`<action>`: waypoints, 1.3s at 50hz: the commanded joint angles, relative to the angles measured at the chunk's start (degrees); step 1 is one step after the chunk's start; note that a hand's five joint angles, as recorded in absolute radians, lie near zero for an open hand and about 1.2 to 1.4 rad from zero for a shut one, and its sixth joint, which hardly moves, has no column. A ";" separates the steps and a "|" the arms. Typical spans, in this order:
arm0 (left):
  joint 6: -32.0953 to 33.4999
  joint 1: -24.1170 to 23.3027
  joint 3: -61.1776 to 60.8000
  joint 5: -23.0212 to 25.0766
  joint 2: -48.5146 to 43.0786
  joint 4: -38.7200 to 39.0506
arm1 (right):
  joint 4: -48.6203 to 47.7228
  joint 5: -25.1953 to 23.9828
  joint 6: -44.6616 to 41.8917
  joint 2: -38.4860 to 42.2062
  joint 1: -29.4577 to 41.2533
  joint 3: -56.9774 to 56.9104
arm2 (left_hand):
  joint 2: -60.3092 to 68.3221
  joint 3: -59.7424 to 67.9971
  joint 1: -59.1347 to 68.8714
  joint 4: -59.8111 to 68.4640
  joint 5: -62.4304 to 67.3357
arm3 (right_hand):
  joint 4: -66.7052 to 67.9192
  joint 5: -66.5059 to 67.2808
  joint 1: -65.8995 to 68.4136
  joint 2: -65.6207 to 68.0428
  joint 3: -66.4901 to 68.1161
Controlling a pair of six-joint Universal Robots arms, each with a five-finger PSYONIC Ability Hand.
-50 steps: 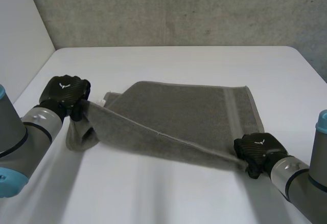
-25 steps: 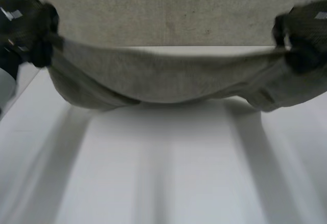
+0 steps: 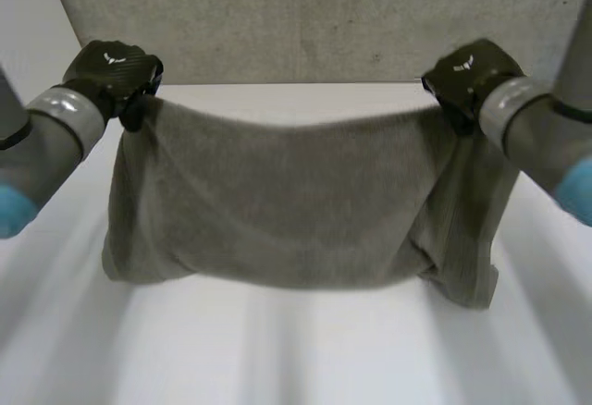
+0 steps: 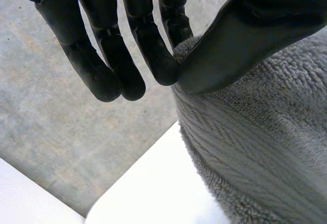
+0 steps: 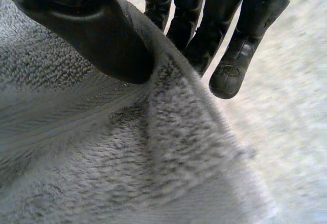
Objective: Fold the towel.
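Note:
A grey towel (image 3: pixel 287 202) hangs stretched between both hands, lifted above the white table (image 3: pixel 305 349), its lower part hanging free above the table. My left hand (image 3: pixel 113 70) holds the towel's upper left corner; in the left wrist view the thumb (image 4: pixel 240 40) pinches the towel (image 4: pixel 255 152) against the fingers (image 4: pixel 153 50). My right hand (image 3: pixel 467 74) holds the upper right corner; in the right wrist view the thumb (image 5: pixel 87 29) presses the towel (image 5: pixel 127 157) against the fingers (image 5: pixel 204 24).
A grey wall (image 3: pixel 305 17) stands behind the table's far edge. White table surface lies in front of the hanging towel. The towel's right side (image 3: pixel 472 248) droops in folds lower than its left side.
Both hands have risen from the table with the towel's corners, lifting it from lying flat to hanging as a sheet. The right hand has closed its pinch on the cloth.

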 commanded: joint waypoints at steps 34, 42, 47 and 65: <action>-5.51 1.40 -27.12 -1.09 -1.12 29.07 | -25.31 -5.11 0.41 3.84 -0.69 24.11 | -5.76 -8.66 -0.91 -6.65 -13.91 | 3.81 3.61 4.70 6.05 3.35; 4.62 1.93 -36.36 0.66 0.19 29.78 | -25.40 -4.93 0.68 1.58 -0.86 31.06 | -5.76 -8.66 -0.91 -6.65 -13.91 | 3.81 3.61 4.70 6.05 3.35; 5.68 2.90 -41.30 4.01 7.14 29.34 | -25.22 -4.76 0.85 -6.70 -1.48 35.99 | -5.76 -8.66 -0.91 -6.65 -13.91 | 3.81 3.61 4.70 6.05 3.35; 5.51 9.40 -54.48 12.53 32.45 22.84 | -6.06 -11.26 -5.65 -28.32 -9.65 45.75 | -5.76 -8.66 -0.91 -6.65 -13.91 | 3.81 3.61 4.70 6.05 3.35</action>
